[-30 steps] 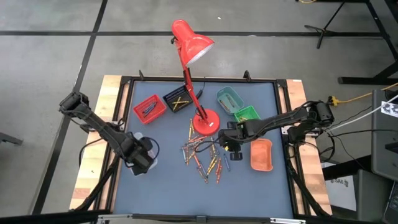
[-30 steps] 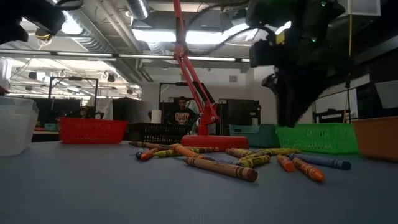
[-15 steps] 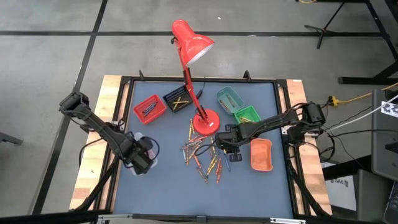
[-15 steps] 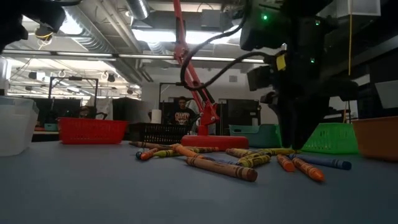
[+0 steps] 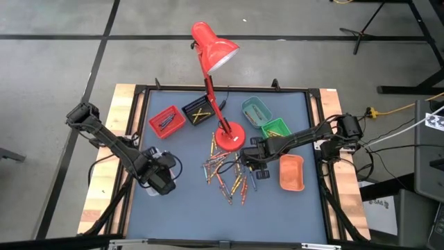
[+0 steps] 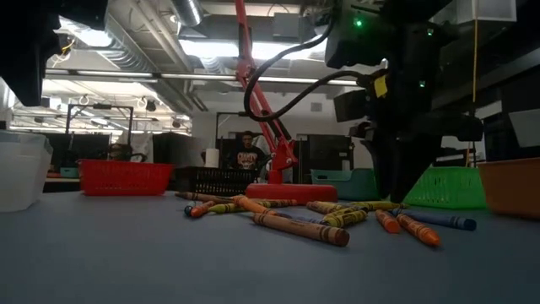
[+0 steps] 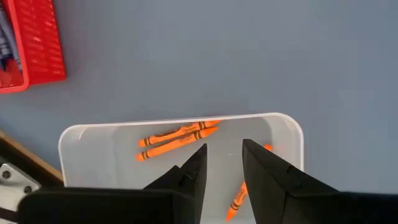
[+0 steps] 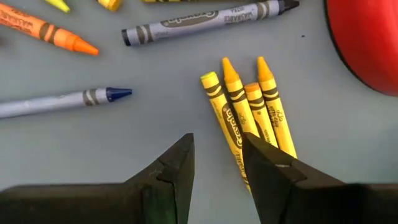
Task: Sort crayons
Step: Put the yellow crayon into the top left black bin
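Moved since one second ago: right gripper (image 5: pixel 244 161), lowered beside the orange tray and now low over the near edge of the crayon pile; left gripper (image 5: pixel 161 182), little displaced but its fingers have parted from closed to apart.

Crayons (image 5: pixel 225 173): loose scatter at table centre, in front of the lamp base, unchanged in layout. Right wrist view shows four yellow crayons (image 8: pixel 245 109) lying side by side just beyond the fingertips, a grey crayon (image 8: pixel 205 22) farther on, a blue-tipped crayon (image 8: pixel 62 101) and an orange crayon (image 8: pixel 46 32) off to one side.

Sorted crayons: several orange crayons (image 7: pixel 177 135) lie in the white tray (image 7: pixel 81 149) under the left gripper.

Right gripper: fingers apart, nothing between them, poised just above the yellow group.

Left gripper: fingers apart, empty, directly over the white tray at the left edge of the table (image 5: pixel 277 208).

Surroundings: red lamp (image 5: pixel 215 48), base (image 5: pixel 229 136) touching the far edge of the scatter; red tray (image 5: pixel 166 121) and black tray (image 5: pixel 198 112) at the far left; teal tray (image 5: pixel 254 110) and green tray (image 5: pixel 275 128) at the far right; orange tray (image 5: pixel 291 173) just right of the right gripper.
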Motion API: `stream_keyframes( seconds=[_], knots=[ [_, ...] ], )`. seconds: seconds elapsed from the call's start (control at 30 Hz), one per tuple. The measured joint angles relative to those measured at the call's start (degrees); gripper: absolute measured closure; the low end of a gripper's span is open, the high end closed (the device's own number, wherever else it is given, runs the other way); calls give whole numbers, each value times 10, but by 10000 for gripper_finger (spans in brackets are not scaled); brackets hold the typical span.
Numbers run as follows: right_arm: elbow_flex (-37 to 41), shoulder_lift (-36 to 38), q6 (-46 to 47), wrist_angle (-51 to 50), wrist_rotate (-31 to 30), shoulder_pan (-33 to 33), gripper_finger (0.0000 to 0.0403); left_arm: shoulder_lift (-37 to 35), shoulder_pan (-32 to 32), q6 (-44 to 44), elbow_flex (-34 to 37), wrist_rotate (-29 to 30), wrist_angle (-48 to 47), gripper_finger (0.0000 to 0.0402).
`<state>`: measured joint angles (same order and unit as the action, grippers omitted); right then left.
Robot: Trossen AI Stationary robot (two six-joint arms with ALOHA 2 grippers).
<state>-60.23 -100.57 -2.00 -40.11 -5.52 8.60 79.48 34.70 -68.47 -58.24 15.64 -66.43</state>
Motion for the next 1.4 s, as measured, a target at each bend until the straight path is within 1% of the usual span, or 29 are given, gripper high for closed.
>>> stream_keyframes(
  seconds=[0.93,1.17,1.3,1.4],
  knots=[
    [0,0,-60,13,-1,0,269,0,0,0,0,3,2,316],
    [0,-22,-74,15,-1,0,269,0,0,1,0,3,12,316],
    [-2,-29,-74,14,0,0,269,0,0,1,0,9,25,316],
    [-3,-32,-74,13,3,0,269,0,0,1,0,30,39,316]
  ],
)
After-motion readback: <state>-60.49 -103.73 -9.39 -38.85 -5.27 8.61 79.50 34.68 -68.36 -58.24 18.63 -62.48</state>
